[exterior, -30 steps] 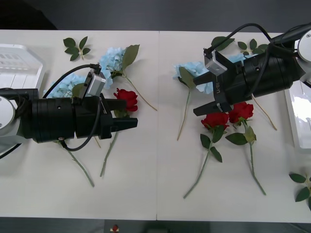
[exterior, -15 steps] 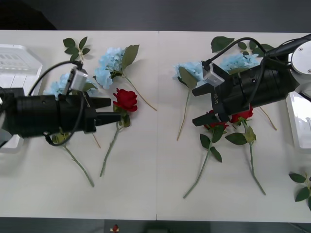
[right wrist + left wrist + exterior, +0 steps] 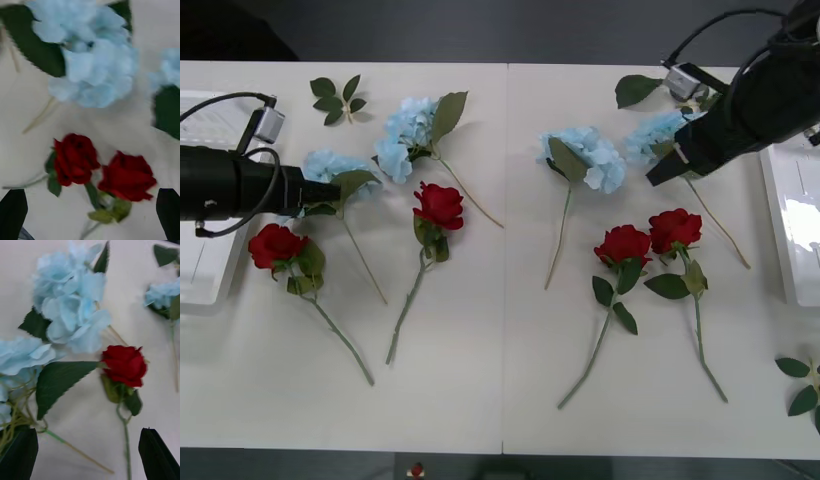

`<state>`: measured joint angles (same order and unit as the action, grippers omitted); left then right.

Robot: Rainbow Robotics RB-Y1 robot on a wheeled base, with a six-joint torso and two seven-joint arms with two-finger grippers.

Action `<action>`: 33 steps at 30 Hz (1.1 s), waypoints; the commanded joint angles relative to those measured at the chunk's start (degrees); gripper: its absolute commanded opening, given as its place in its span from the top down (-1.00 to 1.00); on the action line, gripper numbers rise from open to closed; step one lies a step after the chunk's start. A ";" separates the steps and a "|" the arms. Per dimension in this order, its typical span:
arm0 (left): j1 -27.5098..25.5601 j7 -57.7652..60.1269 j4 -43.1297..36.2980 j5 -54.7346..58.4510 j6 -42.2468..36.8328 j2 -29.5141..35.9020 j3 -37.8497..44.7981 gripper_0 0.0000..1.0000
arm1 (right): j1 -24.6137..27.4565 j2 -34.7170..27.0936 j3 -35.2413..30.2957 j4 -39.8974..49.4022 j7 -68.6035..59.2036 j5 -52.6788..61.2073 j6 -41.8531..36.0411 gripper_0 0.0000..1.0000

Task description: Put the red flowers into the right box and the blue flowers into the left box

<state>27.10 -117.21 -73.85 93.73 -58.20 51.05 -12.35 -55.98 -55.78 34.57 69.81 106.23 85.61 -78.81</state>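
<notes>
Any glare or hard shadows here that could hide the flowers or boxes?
Front view: a bright glare patch on the right box; only soft, faint shadows under the red flowers. Right wrist view: even light, a pale shadow beneath the blue flowers. Left wrist view: no glare, soft shadows on the table.

Bright, even overhead light — soft shadows, blurred wrist views.

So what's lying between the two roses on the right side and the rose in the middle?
In the front view, one blue flower has its stem running down between the middle rose and the pair of roses, and another blue flower's stem lies just right of the middle rose; the rest is bare table.
</notes>
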 commanded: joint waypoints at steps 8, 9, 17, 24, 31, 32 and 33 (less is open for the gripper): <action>-8.82 32.65 -24.06 -29.05 -9.74 -8.33 10.33 -0.85 | -1.94 1.81 1.64 -11.54 -5.24 -15.21 2.61 -1.00; -10.23 36.61 -28.72 -31.16 -12.73 -9.04 11.82 -0.88 | -1.86 2.69 1.81 -12.42 -5.33 -16.44 3.75 -1.00; -17.96 46.28 -47.36 -44.96 -29.78 -15.63 20.17 -1.00 | -1.94 10.25 1.81 -20.24 -4.45 -23.12 12.19 -1.00; -24.03 46.45 -48.50 -62.45 -31.89 -22.04 23.60 -1.00 | -1.86 15.79 1.81 -25.52 -3.93 -28.40 18.61 -1.00; -24.82 47.68 -43.05 -71.94 -23.80 -24.68 20.87 -1.00 | -1.86 18.69 1.81 -30.26 -3.75 -31.38 22.74 -1.00; -24.73 47.95 -42.35 -72.55 -22.92 -24.68 20.43 -1.00 | -1.86 18.86 1.81 -30.61 -3.66 -31.47 23.09 -0.86; -24.38 48.39 -40.41 -73.61 -20.20 -24.68 19.03 -1.00 | -1.86 19.22 1.81 -31.32 -3.57 -31.82 23.88 -0.42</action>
<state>1.72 -71.10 -116.51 21.89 -81.98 25.63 9.48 -56.87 -36.62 37.17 39.41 100.88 54.44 -56.06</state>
